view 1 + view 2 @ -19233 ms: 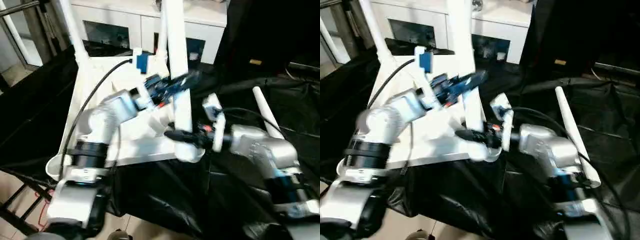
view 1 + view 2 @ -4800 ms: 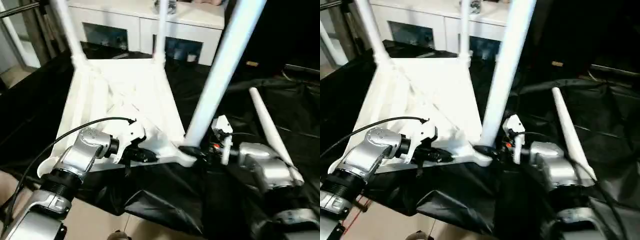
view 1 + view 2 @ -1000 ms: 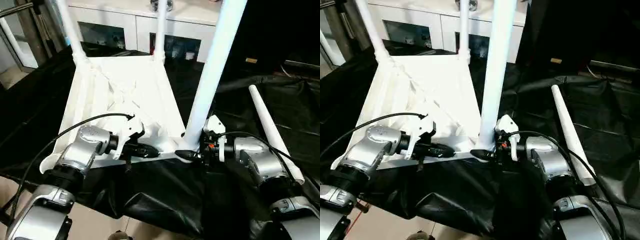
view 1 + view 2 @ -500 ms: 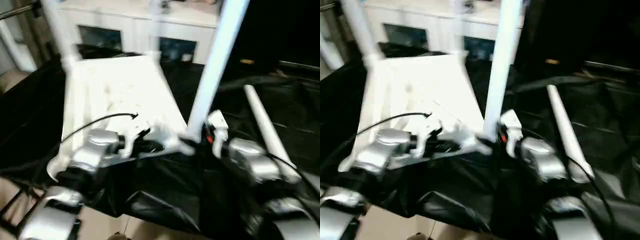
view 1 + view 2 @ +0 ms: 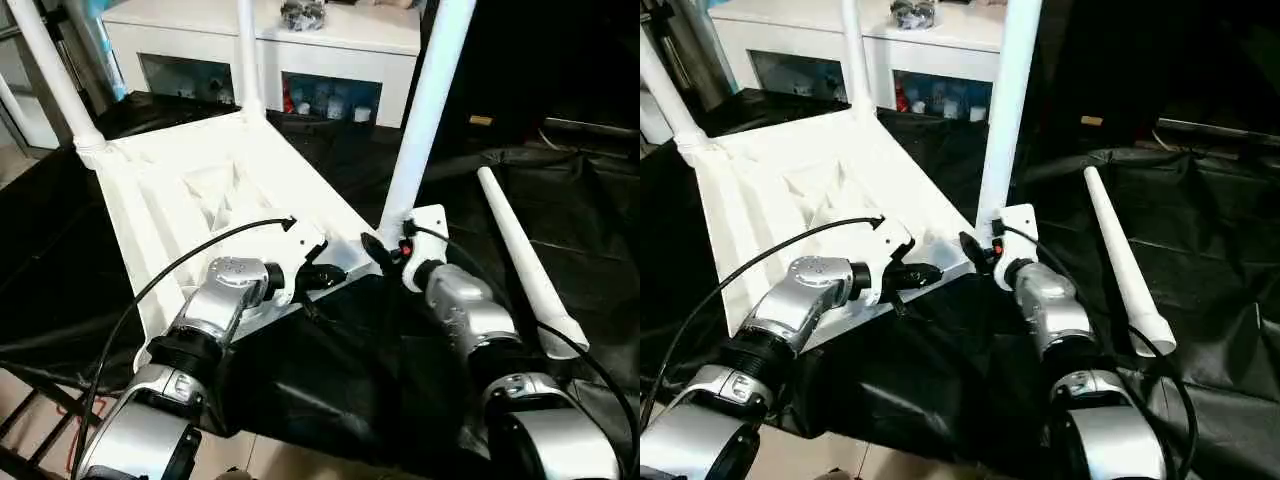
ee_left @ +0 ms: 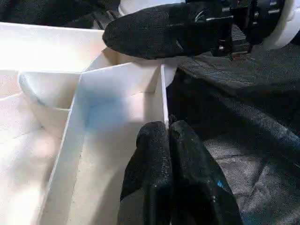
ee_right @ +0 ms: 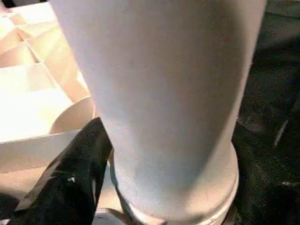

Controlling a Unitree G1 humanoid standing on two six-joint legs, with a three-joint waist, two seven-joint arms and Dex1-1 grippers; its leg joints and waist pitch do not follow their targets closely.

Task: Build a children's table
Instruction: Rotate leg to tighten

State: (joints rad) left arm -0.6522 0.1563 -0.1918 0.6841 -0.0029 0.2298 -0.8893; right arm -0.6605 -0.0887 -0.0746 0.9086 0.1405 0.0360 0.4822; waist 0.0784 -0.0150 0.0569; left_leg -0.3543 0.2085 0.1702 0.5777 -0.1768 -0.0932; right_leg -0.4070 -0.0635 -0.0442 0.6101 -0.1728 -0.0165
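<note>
On the black sheet [image 5: 330,380] spread over the work surface, the table [image 5: 190,200] lies upside down, its ribbed underside facing up. Three legs stand in its corner sockets: one at the far left [image 5: 45,75], one at the far middle [image 5: 247,60], and a near one [image 5: 425,110] rising from the corner closest to the robot's right arm. The fourth leg [image 5: 520,265] lies loose on the sheet to the right, well apart from the table, its thin end pointing away and its thick end near the right forearm.

The left gripper [image 6: 169,140] has its two fingers closed on the thin near rim of the table. A black cable [image 5: 170,275] loops over the left forearm and crosses in front of the tabletop. The right gripper [image 5: 375,250] sits at the base of the near leg; one black finger [image 7: 70,183] lies just beside the leg's foot, and the leg itself blocks the other, so I cannot tell whether the jaws grip it or stand slack around it.

Behind the table stands a white cabinet [image 5: 330,40] with glass doors, some small clutter on top, and the near leg cuts across its right side.
</note>
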